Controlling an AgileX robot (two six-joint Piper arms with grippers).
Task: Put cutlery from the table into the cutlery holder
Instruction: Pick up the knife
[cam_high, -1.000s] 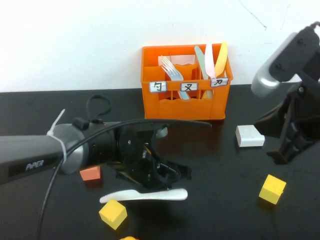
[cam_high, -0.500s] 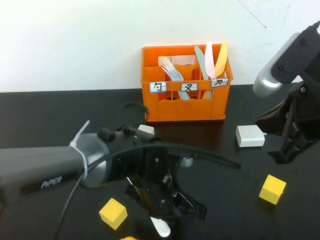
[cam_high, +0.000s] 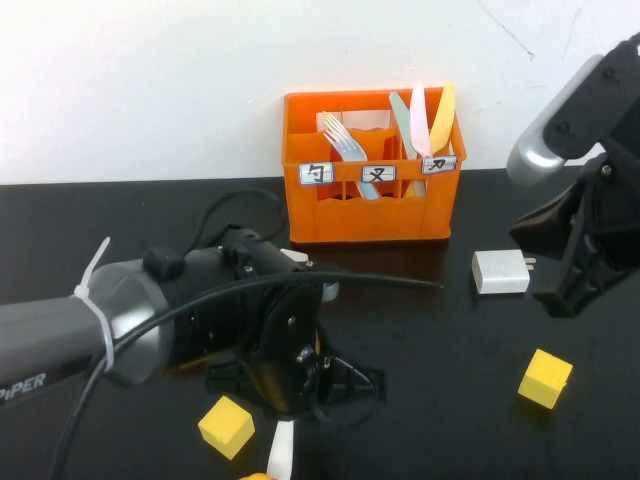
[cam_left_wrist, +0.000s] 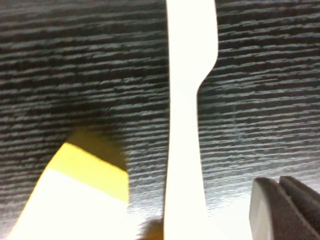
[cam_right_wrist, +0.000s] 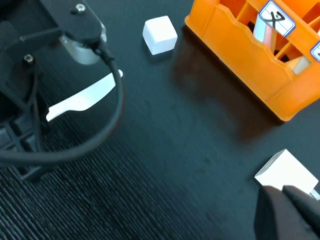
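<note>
A plain white wall (cam_high: 150, 90) with a thin crack rises behind, evenly lit

The high view looks down from the robot's own side across the matte black worktop (cam_high: 120, 210) toward the white wall, taking in both arms and the orange plastic crate-like cutlery holder (cam_high: 370, 210) at the back. The left wrist view sits very near the worktop, facing straight down onto the whitish plastic knife (cam_left_wrist: 187, 125) and a yellow cube (cam_left_wrist: 87, 170). The right wrist view looks obliquely from higher up, sharing that knife (cam_right_wrist: 82, 97) and the holder (cam_right_wrist: 240, 65) with the high view.
</note>
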